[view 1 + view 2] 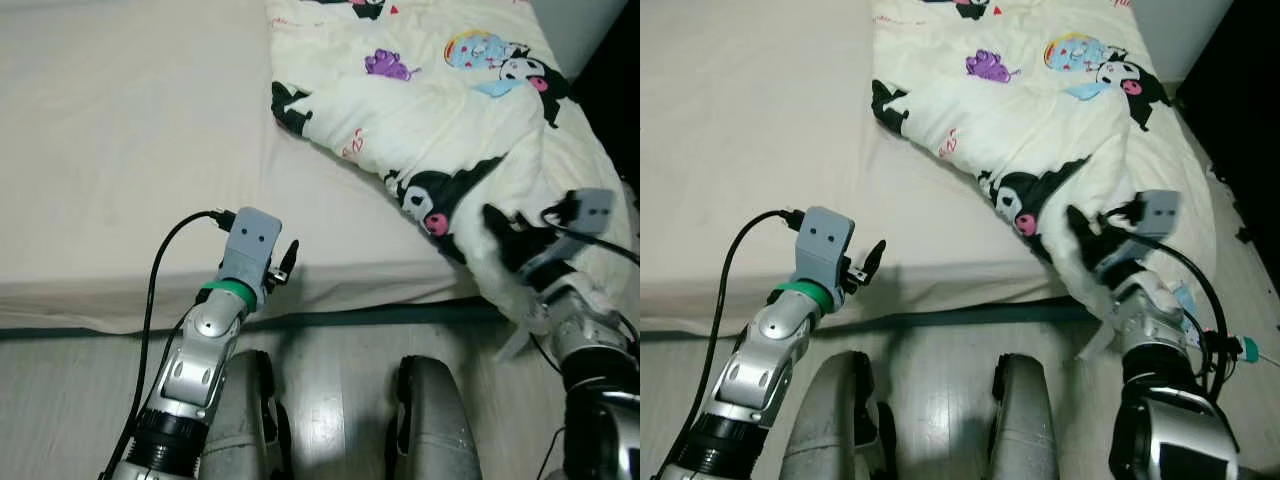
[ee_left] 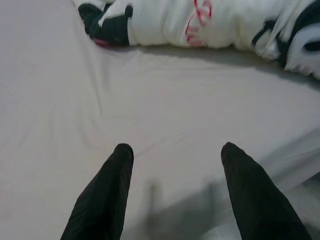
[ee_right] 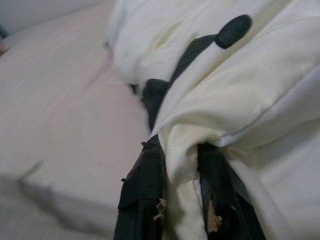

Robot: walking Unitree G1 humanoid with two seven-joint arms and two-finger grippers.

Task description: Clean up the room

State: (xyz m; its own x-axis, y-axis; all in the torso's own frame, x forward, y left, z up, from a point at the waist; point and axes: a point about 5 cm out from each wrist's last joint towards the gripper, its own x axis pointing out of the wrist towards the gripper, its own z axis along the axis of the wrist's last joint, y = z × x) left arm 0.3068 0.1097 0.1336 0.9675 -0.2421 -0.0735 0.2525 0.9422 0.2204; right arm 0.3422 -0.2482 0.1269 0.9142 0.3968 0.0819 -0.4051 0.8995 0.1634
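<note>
Mostly in plain view, the right gripper [image 3: 182, 200] pinches a fold of the blanket [image 1: 450, 110] at the bed [image 1: 120, 150] edge (fingers visible); the left gripper [image 2: 175, 155] hovers spread wide over bare sheet.

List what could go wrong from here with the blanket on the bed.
1. The right gripper pinches a bunched fold of the blanket between its fingers, so the fabric may slip out when pulled.
2. The blanket's corner hangs off the edge of the bed toward the floor, so a tug could drag more of it down.
3. The left gripper is open over bare sheet, giving no support, so the blanket may bunch unevenly.
</note>
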